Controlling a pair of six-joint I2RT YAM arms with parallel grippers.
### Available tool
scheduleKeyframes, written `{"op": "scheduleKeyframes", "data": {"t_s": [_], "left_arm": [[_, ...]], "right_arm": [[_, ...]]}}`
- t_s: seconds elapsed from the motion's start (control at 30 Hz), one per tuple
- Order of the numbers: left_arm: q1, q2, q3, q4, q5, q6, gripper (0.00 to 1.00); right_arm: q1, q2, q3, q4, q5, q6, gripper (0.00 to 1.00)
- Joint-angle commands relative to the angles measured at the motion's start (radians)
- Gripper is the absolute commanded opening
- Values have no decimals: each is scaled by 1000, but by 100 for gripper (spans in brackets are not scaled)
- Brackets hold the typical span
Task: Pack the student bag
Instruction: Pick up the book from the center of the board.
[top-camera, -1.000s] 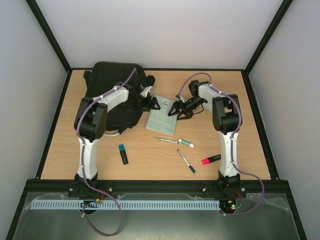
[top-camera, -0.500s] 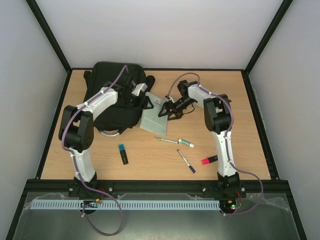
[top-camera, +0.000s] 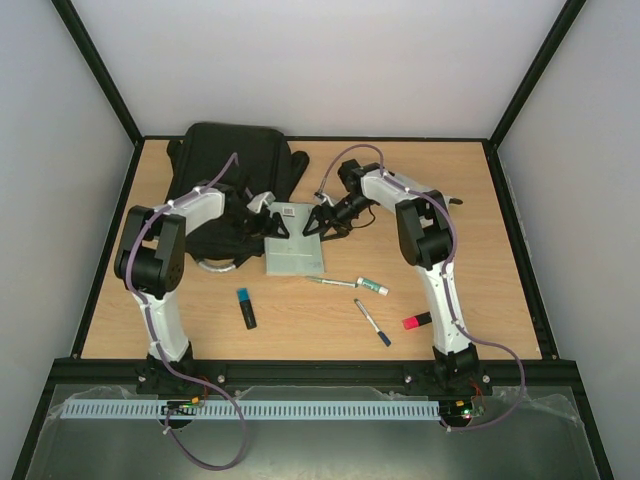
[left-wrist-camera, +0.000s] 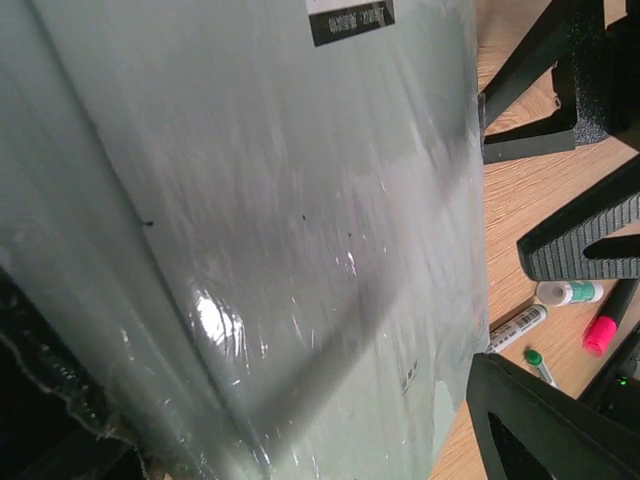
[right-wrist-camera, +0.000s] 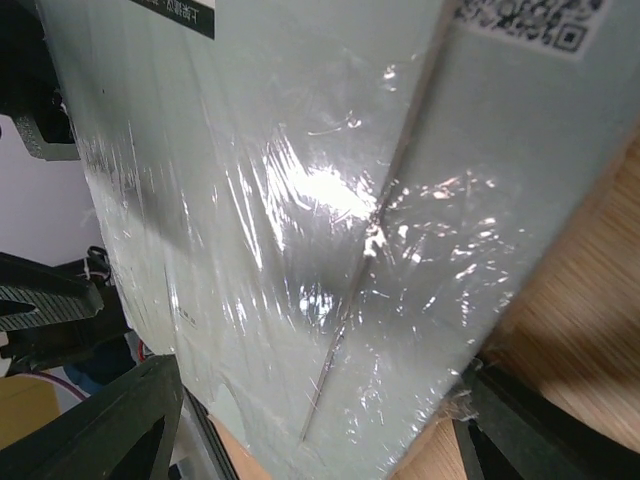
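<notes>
Two pincers share one load, and that is the main risk. The left pincer (top-camera: 270, 220) and the right pincer (top-camera: 314, 222) both stand spread wide at the far end of the pad (top-camera: 292, 250), one near each corner. The wrist views show its glossy wrap lying right against the fingers, but I cannot tell whether either pincer truly clamps it or only props it. The film looks slick, so I judge the pad could slide out onto the tabletop (top-camera: 480, 200) if the arms pull unevenly. The two pincers also sit near each other, and a small drift could knock them together. No open mouth of the bag (top-camera: 235, 160) shows in any view. Pushed against closed fabric, the pad would likely shove the bag rather than go in.

The bag lies on the far-left part of the tabletop. From the left pincer it is at about ten o'clock, its edge just beside the fingers. From the right pincer it is at about ten o'clock too, beyond the pad's corner and the left pincer.
</notes>
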Motion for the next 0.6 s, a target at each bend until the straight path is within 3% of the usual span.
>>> {"op": "scheduleKeyframes", "data": {"t_s": [0.0,0.17,0.37,0.57], "left_arm": [[24,40,-15,-15,23,2,81],[17,46,-70,103,242,-63,66],[24,58,-1,135,368,-112,49],[33,32,-15,167,428,-159,25]], "right_arm": [[40,93,-18,28,150,3,74],[41,99,-25,22,154,-3,74],[42,74,-36,19,163,-8,74],[40,23,-49,14,189,-20,75]]}}
